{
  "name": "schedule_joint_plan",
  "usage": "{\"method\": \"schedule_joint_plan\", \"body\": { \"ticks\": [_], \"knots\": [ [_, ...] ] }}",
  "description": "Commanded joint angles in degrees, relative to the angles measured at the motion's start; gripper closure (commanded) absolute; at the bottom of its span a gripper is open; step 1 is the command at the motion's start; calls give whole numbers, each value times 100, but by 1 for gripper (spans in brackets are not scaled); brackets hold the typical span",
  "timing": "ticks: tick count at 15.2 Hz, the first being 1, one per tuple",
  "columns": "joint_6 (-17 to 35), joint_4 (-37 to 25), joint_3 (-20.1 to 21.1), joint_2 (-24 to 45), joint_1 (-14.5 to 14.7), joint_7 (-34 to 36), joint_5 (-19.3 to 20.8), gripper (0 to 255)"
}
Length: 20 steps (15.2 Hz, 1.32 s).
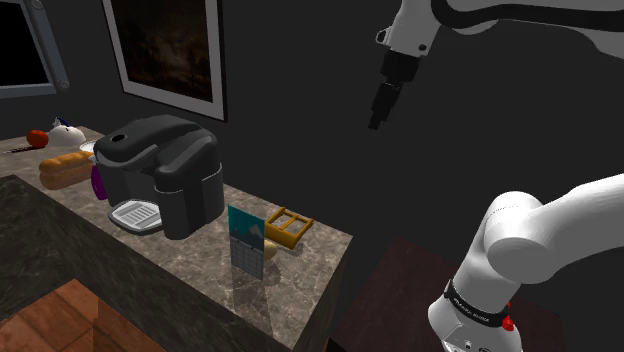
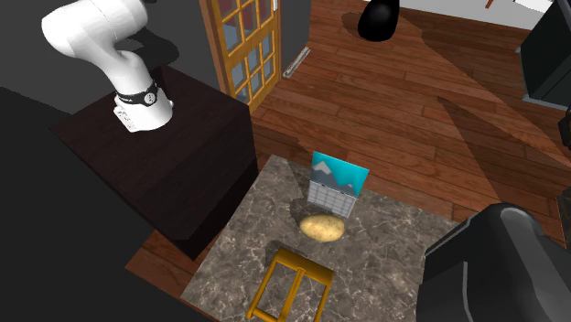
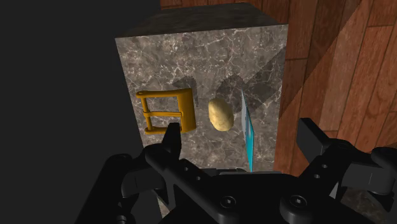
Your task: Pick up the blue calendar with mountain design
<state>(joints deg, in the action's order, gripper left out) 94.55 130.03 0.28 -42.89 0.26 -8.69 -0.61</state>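
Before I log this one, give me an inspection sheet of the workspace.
Surface: marbled counter, dimly lit.
Job's things: blue calendar with a mountain picture, upright near the counter's end, untouched.
Clutter: potato and yellow frame close by the calendar; black coffee machine and bread loaf farther along.
Gripper: gripper open, empty, high above the counter.
Cables: nothing seen.
Surroundings: wooden floor, glass-paned door, framed picture on the wall.
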Motion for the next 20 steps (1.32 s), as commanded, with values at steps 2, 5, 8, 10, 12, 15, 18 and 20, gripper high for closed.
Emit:
{"method": "schedule_joint_plan", "body": {
  "ticks": [2, 5, 8, 10, 12, 15, 18, 20],
  "knots": [
    [174, 74, 34, 113, 12, 34, -18, 0],
    [695, 251, 138, 492, 46, 134, -68, 0],
    [1208, 360, 241, 930, 78, 233, -107, 0],
    [1542, 396, 308, 1252, 98, 300, -124, 0],
    [1867, 400, 374, 1596, 116, 368, -134, 0],
    [2332, 349, 471, 2147, 140, 476, -132, 0],
    [2763, 230, 564, 2734, 159, 591, -106, 0],
    [3028, 113, 621, 3141, 172, 674, -71, 0]
  ]
}}
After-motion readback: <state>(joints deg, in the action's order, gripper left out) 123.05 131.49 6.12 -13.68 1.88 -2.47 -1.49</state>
